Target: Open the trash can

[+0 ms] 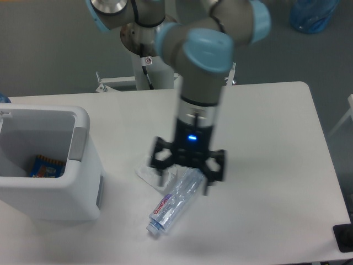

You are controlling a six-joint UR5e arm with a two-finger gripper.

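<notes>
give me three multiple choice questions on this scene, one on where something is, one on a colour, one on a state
1. Where does the plastic bottle lie?
A. inside the trash can
B. on the table, under the gripper
C. on the floor

2. What colour is the trash can?
A. white
B. black
C. green

3. What state is the trash can in?
A. closed with a flat lid on top
B. tipped on its side
C. open at the top, inside visible

Key:
1 B: the bottle lies flat on the white table, right below the gripper and its spread fingers.
2 A: its walls and rim are white, with a grey part at the right rim.
3 C: the camera looks straight into the bin, where a colourful wrapper lies.
</notes>
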